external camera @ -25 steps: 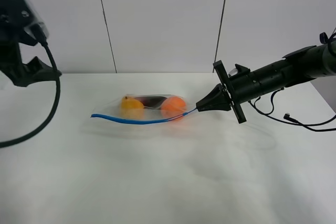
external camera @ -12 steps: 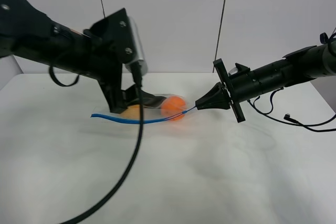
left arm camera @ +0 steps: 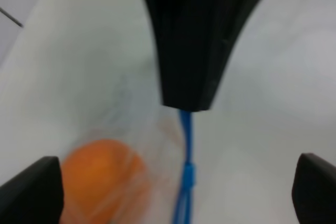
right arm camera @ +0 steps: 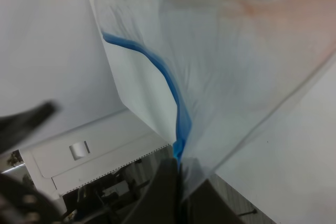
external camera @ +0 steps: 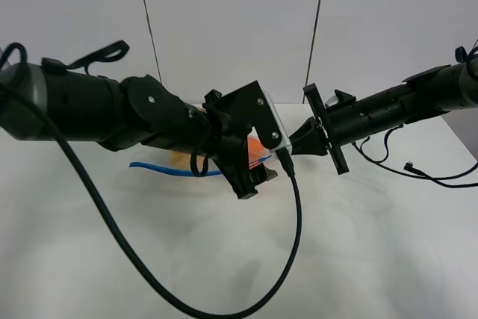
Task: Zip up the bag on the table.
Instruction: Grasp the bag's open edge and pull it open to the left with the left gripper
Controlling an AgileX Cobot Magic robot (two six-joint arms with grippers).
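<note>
Between the spread fingers of the left hand (left arm camera: 173,190) (jaws wide apart, gripping nothing) runs the blue zipper strip (left arm camera: 185,145). Just ahead, the right hand (left arm camera: 194,40) is pinched tight on that strip's end. From the pinch the strip leads away toward the table's left edge, so the bag (external camera: 175,162) lies with its long axis roughly along the far edge. The left hand sits just beside the held end and is the one placed to travel the strip. I judge the coming move to be closing on it and sliding leftward. The bag rests on the table (external camera: 336,259), nearer the far edge than the near one, about midway between left and right edges. Counted: two hands, one bag, one strip, and two patches of orange fruit (left arm camera: 102,174) in the high view (the arm hides the rest).
</note>
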